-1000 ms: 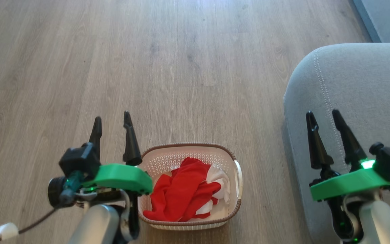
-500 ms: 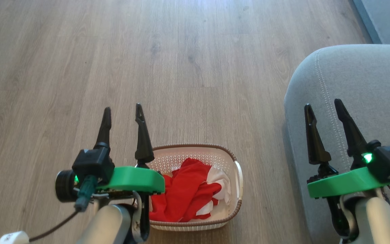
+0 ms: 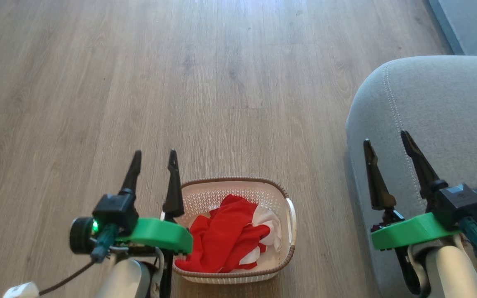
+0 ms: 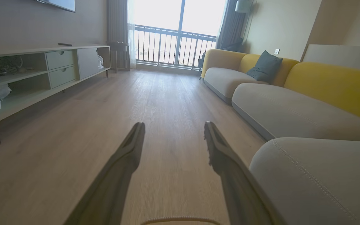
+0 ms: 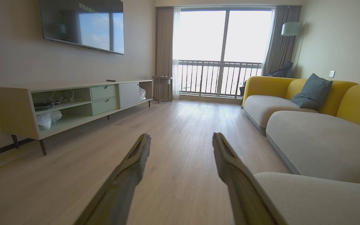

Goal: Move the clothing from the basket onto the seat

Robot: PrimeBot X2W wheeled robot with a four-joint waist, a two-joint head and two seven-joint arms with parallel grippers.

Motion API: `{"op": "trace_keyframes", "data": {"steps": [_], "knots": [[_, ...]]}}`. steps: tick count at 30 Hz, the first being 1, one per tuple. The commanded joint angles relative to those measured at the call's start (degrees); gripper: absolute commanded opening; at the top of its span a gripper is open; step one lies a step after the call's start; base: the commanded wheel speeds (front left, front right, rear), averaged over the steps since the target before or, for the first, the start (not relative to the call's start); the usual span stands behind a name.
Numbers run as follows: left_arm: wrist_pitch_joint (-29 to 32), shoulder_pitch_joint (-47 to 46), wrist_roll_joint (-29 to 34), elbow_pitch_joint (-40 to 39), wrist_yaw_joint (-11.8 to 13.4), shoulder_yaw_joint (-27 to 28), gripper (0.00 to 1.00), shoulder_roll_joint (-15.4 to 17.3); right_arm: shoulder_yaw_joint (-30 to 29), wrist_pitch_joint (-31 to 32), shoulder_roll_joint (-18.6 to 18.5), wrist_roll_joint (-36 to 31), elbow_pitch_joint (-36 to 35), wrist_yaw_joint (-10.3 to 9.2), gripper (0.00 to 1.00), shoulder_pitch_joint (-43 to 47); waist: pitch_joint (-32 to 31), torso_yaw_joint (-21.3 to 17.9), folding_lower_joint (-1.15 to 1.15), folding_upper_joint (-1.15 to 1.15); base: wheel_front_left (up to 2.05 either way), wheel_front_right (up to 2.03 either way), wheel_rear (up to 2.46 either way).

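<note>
Clothing (image 3: 226, 240) stays in the basket (image 3: 238, 180) as the empty, released left pincer (image 3: 155, 152) has edged toward its rim; the right pincer (image 3: 385, 137), also released, hovers over the seat (image 3: 449, 107).

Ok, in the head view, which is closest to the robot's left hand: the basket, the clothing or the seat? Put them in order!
1. The basket, its rim right beside the left hand.
2. The clothing, inside the basket, a bit more to the right.
3. The seat, far off on the right.
</note>
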Motion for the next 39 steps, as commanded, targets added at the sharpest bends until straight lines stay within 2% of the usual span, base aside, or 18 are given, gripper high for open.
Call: {"op": "trace_keyframes", "data": {"steps": [1, 13, 17, 28, 34, 39], "knots": [[-0.9, -1.4, 1.2, -0.1, -0.4, 1.0, 1.00, -0.3, 0.3, -1.1, 0.1, -1.2, -0.8, 0.00, 1.00, -1.3, -0.1, 0.0, 0.00, 0.00, 0.00, 0.00, 0.00], [-1.4, -0.9, 2.4, 8.6, -1.2, -0.1, 1.00, -0.3, 0.2, -1.6, 0.4, -1.0, 9.3, 0.00, 1.00, -1.2, -0.1, -0.2, 0.00, 0.00, 0.00, 0.00, 0.00], [-1.4, -1.1, 1.5, 11.4, -0.6, -0.1, 1.00, -0.3, 0.8, -1.6, 0.4, -1.5, 10.2, 0.00, 1.00, -1.3, 0.0, -0.4, 0.00, 0.00, 0.00, 0.00, 0.00], [-1.4, -1.7, 0.7, 11.5, -0.4, -0.5, 1.00, -0.3, 1.1, -1.6, 0.1, -1.1, 10.6, 0.00, 1.00, -1.7, 1.0, -0.7, 0.00, 0.00, 0.00, 0.00, 0.00], [-1.4, -2.9, 0.0, 12.7, -0.3, -1.8, 1.00, -0.3, 1.4, -1.6, -0.9, -0.6, 10.2, 0.00, 1.00, -2.5, 5.9, -1.4, 0.00, 0.00, 0.00, 0.00, 0.00], [-1.4, -6.0, 1.0, 17.3, -0.6, -4.8, 1.00, -0.3, 1.8, -1.6, -2.1, -0.2, 9.9, 0.00, 1.00, -4.2, 12.4, -3.2, 0.00, 0.00, 0.00, 0.00, 0.00]]}}
